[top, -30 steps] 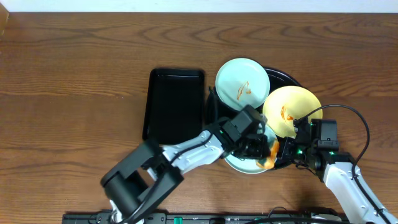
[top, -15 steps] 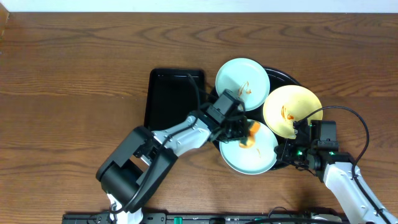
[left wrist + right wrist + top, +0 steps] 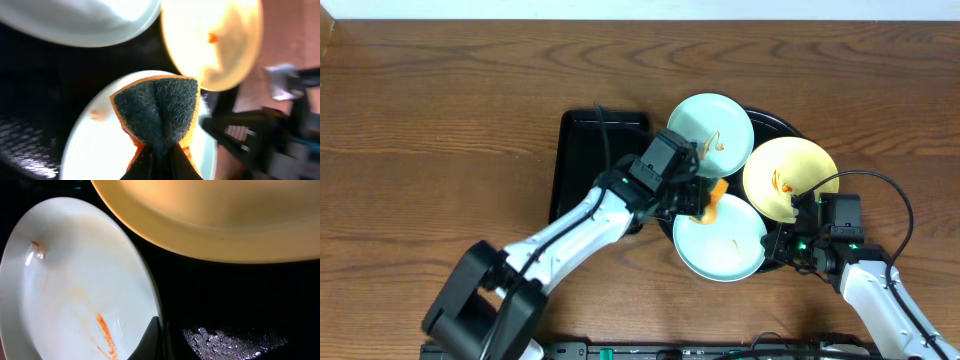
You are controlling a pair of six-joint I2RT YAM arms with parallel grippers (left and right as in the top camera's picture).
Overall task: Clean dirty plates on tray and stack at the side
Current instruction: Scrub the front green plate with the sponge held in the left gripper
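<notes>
Three plates lie on the round black tray (image 3: 782, 125): a pale blue plate (image 3: 710, 130) at the back with an orange smear, a pale yellow plate (image 3: 790, 178) at the right with a smear, and a pale blue front plate (image 3: 725, 245). My left gripper (image 3: 705, 197) is shut on an orange sponge (image 3: 156, 109) with a dark green scrub face, at the front plate's far-left rim. My right gripper (image 3: 161, 332) is shut on the front plate's right rim (image 3: 150, 290); an orange streak (image 3: 105, 330) shows on that plate.
A smaller rectangular black tray (image 3: 600, 160) lies left of the round tray, under my left arm. Brown wooden table (image 3: 440, 130) surrounds everything. My right arm (image 3: 880, 295) reaches in from the front right.
My left gripper has moved with the sponge from the front plate's right side up and left across it to its far-left rim. The right gripper has held still.
</notes>
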